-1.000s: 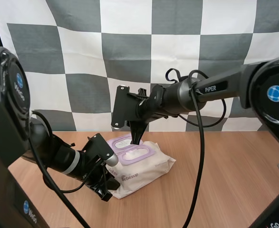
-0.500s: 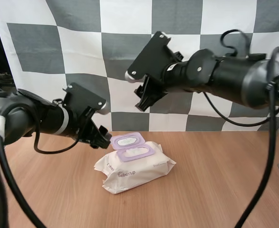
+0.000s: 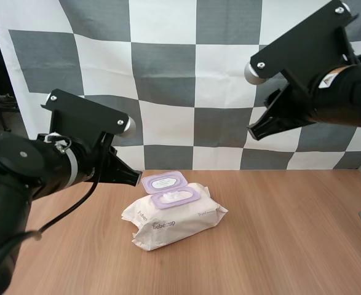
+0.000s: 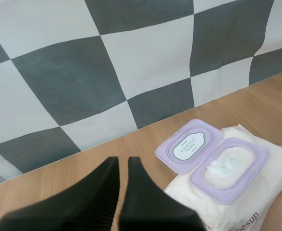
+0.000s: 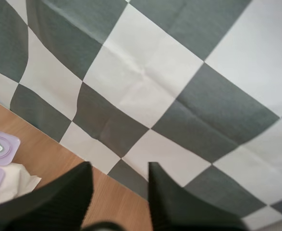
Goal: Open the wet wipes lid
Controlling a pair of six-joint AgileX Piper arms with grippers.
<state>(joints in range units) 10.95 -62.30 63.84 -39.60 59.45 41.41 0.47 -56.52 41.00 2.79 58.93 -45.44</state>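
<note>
Spanning the scene is a wooden table (image 3: 303,246), with the left arm (image 3: 26,163) raised over its left side and the right arm (image 3: 346,92) high at the far right.

A pack of wet wipes (image 3: 186,224) lies flat near the table's middle. Its long axis runs left to right, the right end turned slightly farther away, and the printed side faces up. The purple lid (image 3: 163,182) is already folded back and lies face up on the far-left side of the oval opening (image 3: 176,197), pointing away toward the far edge. White wipe material shows in the opening.

The left gripper (image 3: 122,175) hangs off the table just left of the lid, not touching it. In the left wrist view its fingers are pressed almost together with nothing between them. The right gripper (image 3: 263,130) is well above and to the right of the pack. In the right wrist view its fingers are spread apart and hold nothing.

Half a second ago the right gripper hung high over the pack's far side, and it has since swung right and up. The left arm has drawn back toward the left. The pack and lid lie as they did.
</note>
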